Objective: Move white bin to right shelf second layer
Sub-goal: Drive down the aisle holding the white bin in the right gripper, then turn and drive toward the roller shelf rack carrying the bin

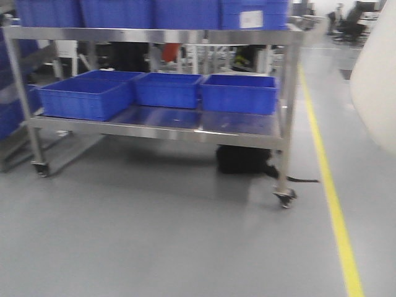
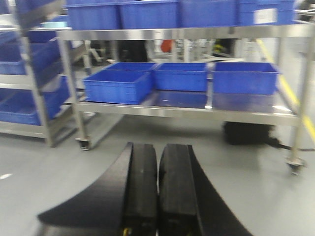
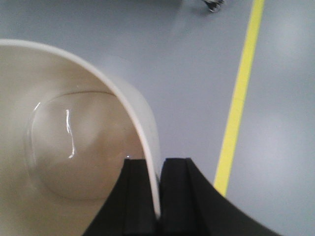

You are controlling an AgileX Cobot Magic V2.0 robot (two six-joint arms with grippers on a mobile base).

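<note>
- Your right end effector point(image 3: 158, 169) is clamped on the white bin point(image 3: 74, 142): one finger sits inside the wall and one outside, with the rim pinched between them.
- The bin hangs in the air over the grey floor point(image 3: 197, 73), beside the yellow line point(image 3: 236, 113). In the front view it shows only as a cream bulge at the right edge.
- Your left end effector point(image 2: 157, 162) has its fingers pressed together with nothing between them, and it points toward the wheeled steel cart point(image 2: 187, 110).
- That cart carries blue crates point(image 1: 238, 93) on flat shelves, so it is not your target.
- By my reading, the pickup is done and you are in the carry.
- The right shelf second layer, with its roller rails, appears in no view. What is left is to reach it, line the bin up, set it down and release.
</note>
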